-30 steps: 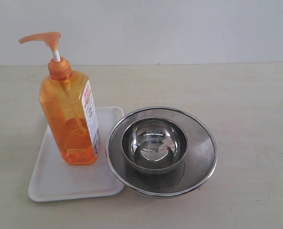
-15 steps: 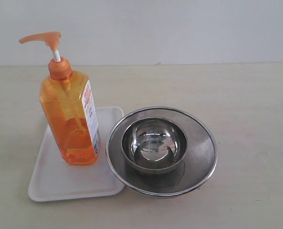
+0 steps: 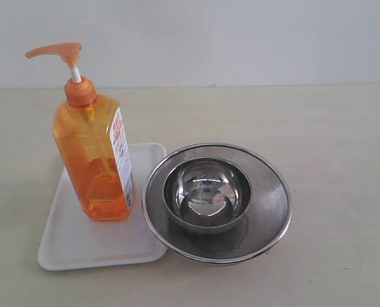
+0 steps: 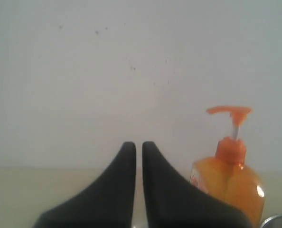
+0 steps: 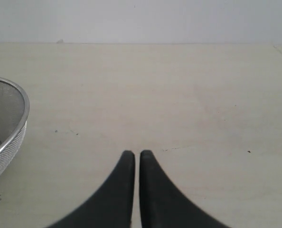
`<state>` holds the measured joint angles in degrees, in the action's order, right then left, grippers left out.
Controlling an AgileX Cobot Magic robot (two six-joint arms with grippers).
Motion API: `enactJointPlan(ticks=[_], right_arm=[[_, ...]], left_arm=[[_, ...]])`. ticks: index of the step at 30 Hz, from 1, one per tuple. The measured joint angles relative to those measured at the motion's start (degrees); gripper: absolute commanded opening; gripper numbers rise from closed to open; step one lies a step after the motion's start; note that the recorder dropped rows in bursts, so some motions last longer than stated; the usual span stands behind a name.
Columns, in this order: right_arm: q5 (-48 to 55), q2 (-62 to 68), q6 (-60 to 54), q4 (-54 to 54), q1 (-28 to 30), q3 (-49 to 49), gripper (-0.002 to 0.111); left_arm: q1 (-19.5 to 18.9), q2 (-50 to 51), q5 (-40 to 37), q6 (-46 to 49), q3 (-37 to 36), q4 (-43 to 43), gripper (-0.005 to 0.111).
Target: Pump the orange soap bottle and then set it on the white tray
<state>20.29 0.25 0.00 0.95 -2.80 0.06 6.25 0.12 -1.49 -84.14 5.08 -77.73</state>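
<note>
The orange soap bottle [image 3: 95, 166] stands upright on the white tray [image 3: 100, 246], pump head up on its stem. Right against the tray's edge sits a steel mesh strainer [image 3: 270, 198] holding a steel bowl [image 3: 206, 192]. The left gripper [image 4: 138, 147] and right gripper [image 5: 136, 156] each have their fingers pressed together, grasping nothing.
</note>
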Motion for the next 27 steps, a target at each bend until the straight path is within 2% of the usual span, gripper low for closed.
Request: enactJointPlan(ticks=[6,15,19,21,23,24,25,27], right_arm=[[0.0,0.0,0.0,0.0,0.0,0.0,0.001],[0.0,0.0,0.0,0.0,0.0,0.0,0.001],[0.0,0.0,0.0,0.1,0.0,0.0,0.001],[0.0,0.0,0.0,0.1,0.0,0.0,0.001],[0.0,0.0,0.0,0.1,0.0,0.0,0.001],[0.0,0.0,0.0,0.1,0.0,0.0,0.001],[0.0,0.0,0.0,0.1,0.0,0.0,0.001],[0.0,0.0,0.0,0.1,0.0,0.0,0.001]], left_arm=[[0.0,0.0,1.5,-1.7,-4.8,1.0,0.005],[0.0,0.0,5.6,-3.5,-4.9,1.6,0.005],[0.0,0.0,6.6,-3.8,-4.9,6.4,0.005],[0.0,0.0,6.7,0.7,-4.9,15.0,0.005],[0.0,0.0,7.0,9.6,-4.9,30.3,0.005],[0.0,0.0,7.0,23.6,-4.9,47.0,0.005],[0.0,0.0,7.0,35.4,-4.9,58.5,0.005],[0.0,0.0,5.3,55.1,-4.9,70.6,0.005]])
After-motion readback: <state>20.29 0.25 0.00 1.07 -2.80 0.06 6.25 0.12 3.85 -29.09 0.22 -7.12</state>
